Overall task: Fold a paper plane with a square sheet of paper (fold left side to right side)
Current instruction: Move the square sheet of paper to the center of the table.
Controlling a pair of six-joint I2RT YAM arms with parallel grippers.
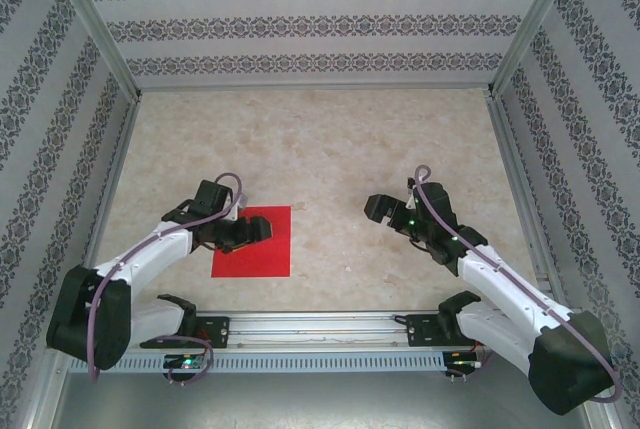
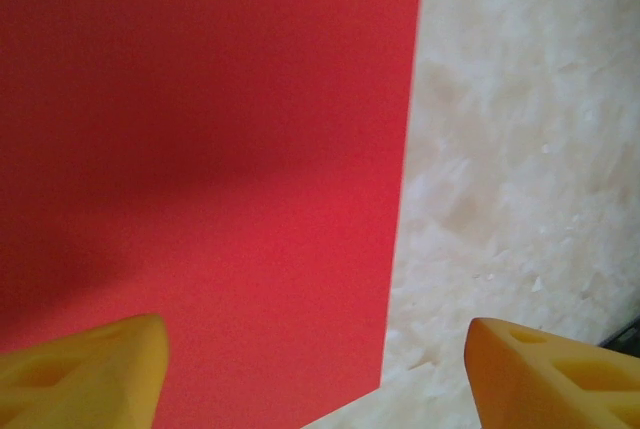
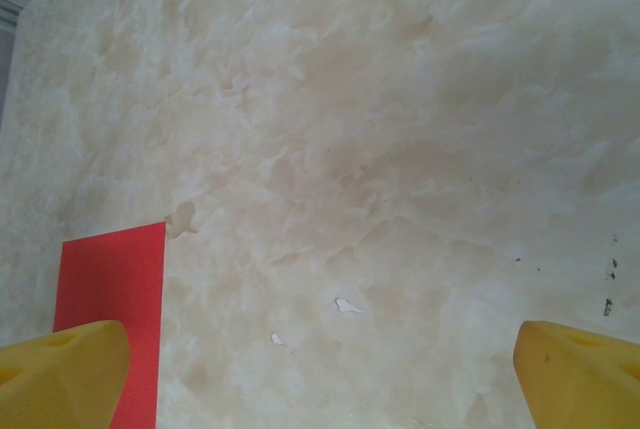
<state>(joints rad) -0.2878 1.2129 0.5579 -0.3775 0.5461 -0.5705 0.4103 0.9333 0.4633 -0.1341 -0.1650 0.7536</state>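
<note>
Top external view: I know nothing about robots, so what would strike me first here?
The bright red square sheet of paper jumps out, lying flat on the pale marbled table, near the front edge and left of centre. The left tool sits over its left part, jaws spread, while the right tool hangs open above bare table farther right, apart from the sheet.

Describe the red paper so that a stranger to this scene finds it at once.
Look at the pale marble-patterned table. Near its front edge, left of centre, a flat sheet of paper lies under the end of the left arm. It is the sole bright red thing there.
</note>
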